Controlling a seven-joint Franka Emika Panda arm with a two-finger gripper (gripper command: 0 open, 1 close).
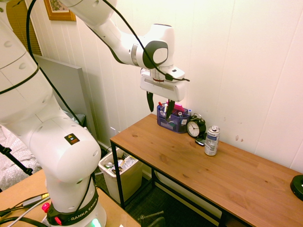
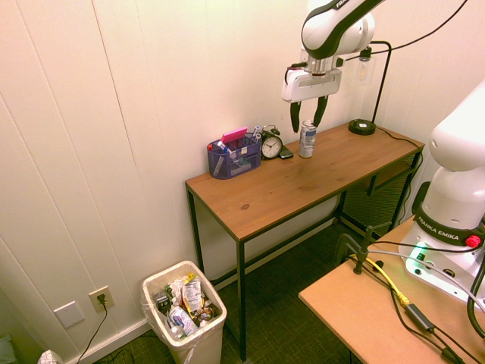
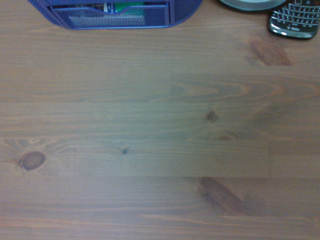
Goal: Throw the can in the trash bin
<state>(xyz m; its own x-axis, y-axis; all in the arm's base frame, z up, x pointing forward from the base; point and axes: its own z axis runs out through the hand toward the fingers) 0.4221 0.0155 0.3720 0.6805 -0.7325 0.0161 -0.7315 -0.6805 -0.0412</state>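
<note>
**Can stands on the surface, gripper spread above it**

The can (image 1: 211, 141) stands upright on the wooden surface (image 1: 199, 165), near the back wall and just beside a black alarm clock (image 1: 196, 127). A dark phone (image 3: 295, 20) lies at the foot of the clock; in the wrist view it shows next to the clock's rim. Further along the wall from the clock sits a blue mesh desk organizer (image 1: 173, 118) with pens and a pink item poking out of it.

The gripper (image 1: 160, 106) hangs over the surface with its two dark fingers pointing down and spread wide, holding nothing. In the first exterior view it hovers in front of the organizer, well apart from the can; in the second exterior view it (image 2: 308, 115) appears just above the can (image 2: 307, 139), which is only a matter of the viewing angle. The wrist view shows mostly bare wood grain, with the organizer's edge and the phone along one border.

The trash bin (image 2: 186, 326) stands on the floor by the wall, beside the end of the surface nearest the organizer. It is lined with a bag and already holds crumpled wrappers and other rubbish. A black round lamp base (image 2: 362, 127) sits at the far end of the surface.
</note>
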